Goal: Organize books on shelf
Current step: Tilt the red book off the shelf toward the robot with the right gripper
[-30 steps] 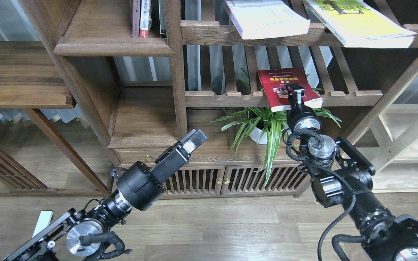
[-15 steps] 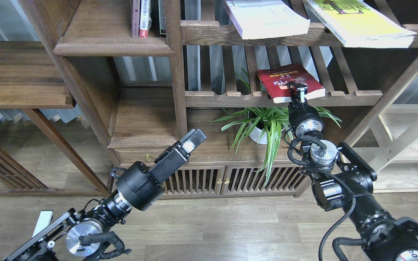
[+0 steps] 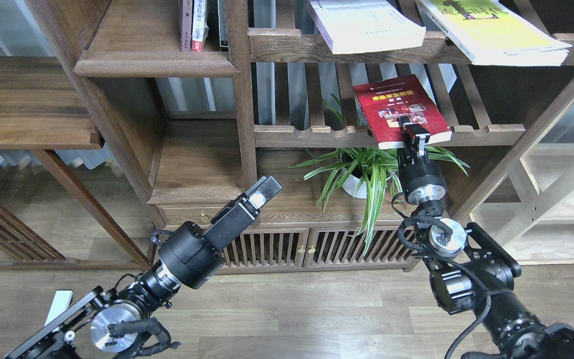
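Observation:
The dark red book (image 3: 399,107) with a yellow title leans on the lower slatted rack (image 3: 486,132), its cover tipped toward me. My right gripper (image 3: 413,133) is shut on its lower edge. The white book (image 3: 366,25) and the yellow-green book (image 3: 496,30) lie on the upper slatted rack, overhanging its front rail. The solid dark-brown shelf (image 3: 132,35) with a moulded lip is at upper left. My left gripper (image 3: 263,191) hovers empty in front of the drawer-topped board; its fingers cannot be told apart.
Thin red and white-spined volumes (image 3: 195,25) stand at the shelf's right end against a post (image 3: 239,89). A potted spider plant (image 3: 361,174) sits just below the red book. A slatted cabinet (image 3: 312,247) stands on the wooden floor.
My right gripper has raised and tipped the red book, so its top edge stands higher against the slats and the cover faces me more. The left arm has hardly moved.

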